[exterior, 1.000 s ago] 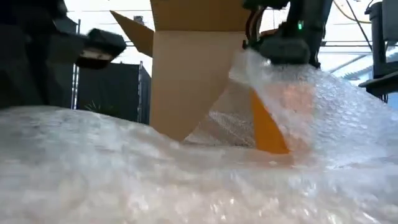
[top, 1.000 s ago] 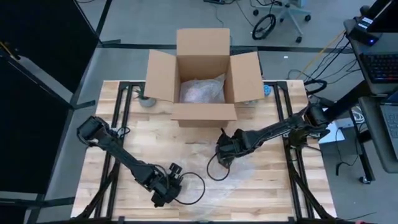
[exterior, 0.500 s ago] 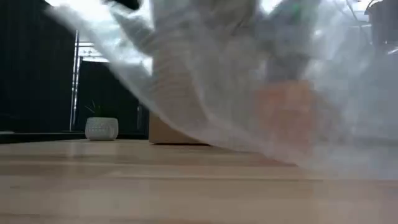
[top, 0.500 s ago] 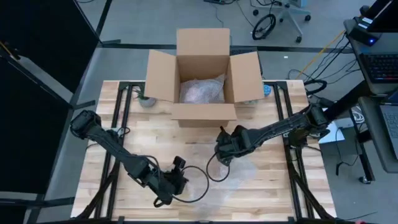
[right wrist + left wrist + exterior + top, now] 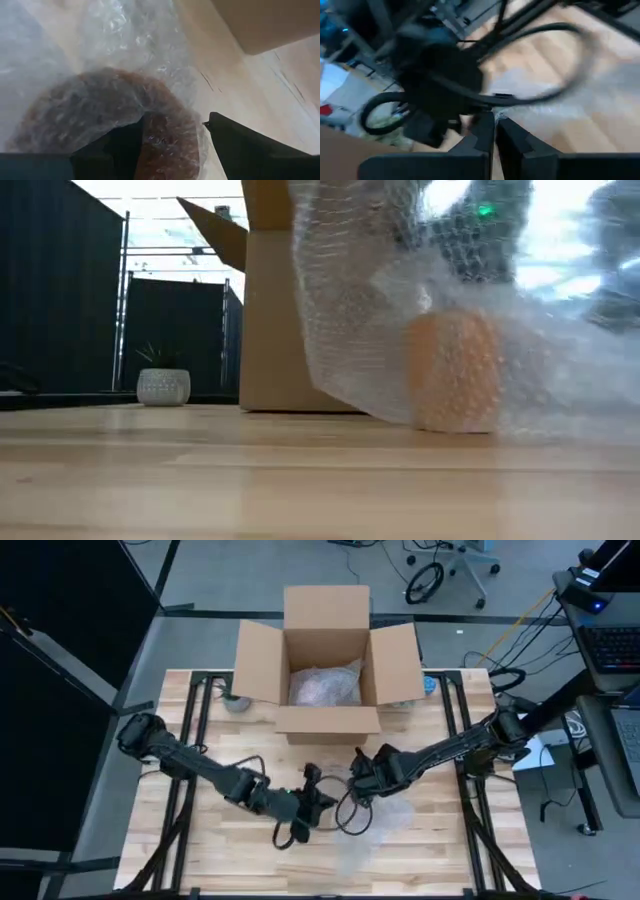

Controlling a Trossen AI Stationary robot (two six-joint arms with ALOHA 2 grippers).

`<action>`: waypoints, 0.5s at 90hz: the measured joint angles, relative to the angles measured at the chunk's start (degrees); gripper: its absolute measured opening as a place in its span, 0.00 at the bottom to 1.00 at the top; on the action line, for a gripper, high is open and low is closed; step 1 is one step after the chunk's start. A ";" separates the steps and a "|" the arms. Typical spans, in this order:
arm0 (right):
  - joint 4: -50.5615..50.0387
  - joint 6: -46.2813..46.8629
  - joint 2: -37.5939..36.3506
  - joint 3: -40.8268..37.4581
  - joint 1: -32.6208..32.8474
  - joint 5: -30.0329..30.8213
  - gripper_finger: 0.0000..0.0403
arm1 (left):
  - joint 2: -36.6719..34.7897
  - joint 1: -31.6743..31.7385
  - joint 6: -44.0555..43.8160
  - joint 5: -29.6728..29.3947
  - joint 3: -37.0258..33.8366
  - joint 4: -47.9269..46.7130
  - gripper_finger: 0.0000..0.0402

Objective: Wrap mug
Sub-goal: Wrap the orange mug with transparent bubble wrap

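An orange mug (image 5: 455, 370) stands upright on the wooden table, under a clear sheet of bubble wrap (image 5: 350, 310). In the right wrist view the mug (image 5: 75, 115) shows brown through the wrap. My right gripper (image 5: 358, 787) is on the mug from above. Right beside it, on its left, my left gripper (image 5: 318, 802) is shut on the wrap and holds it up over the mug. The rest of the sheet (image 5: 375, 825) lies on the table toward the near edge. My left gripper pinches the bubble wrap between its two shut fingers (image 5: 485, 132); which edge and how many layers I cannot tell. The sheet rises from the table and drapes over the mug. My right gripper comes down on the mug's wall (image 5: 167, 142), one finger (image 5: 125, 145) over the mouth and one (image 5: 240, 142) outside, with wrap between. The mug stays standing on the table.
An open cardboard box (image 5: 325, 650) stands at the far middle of the table with a bubble-wrapped bundle (image 5: 325, 685) inside. A small white plant pot (image 5: 163, 385) sits left of the box. Bare wood lies to the left and at the near left.
My left gripper has gone from the near edge toward the far side and right, up to the mug. It carried the wrap's near part with it, so the sheet has lifted off the table and folded over the mug. The mug stayed where it was.
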 joint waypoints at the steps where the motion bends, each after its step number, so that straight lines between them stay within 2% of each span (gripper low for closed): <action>1: 0.00 -0.04 -0.03 0.02 0.00 0.00 0.52 | 0.00 0.34 0.12 0.23 0.00 0.23 0.00; 16: -0.36 -1.58 -1.20 0.94 0.63 1.15 0.52 | 1.82 4.46 0.21 6.13 0.00 3.31 0.00; 45: -0.07 -1.83 -2.11 1.11 0.72 1.29 0.52 | 9.67 9.40 0.12 8.89 -0.09 11.50 0.00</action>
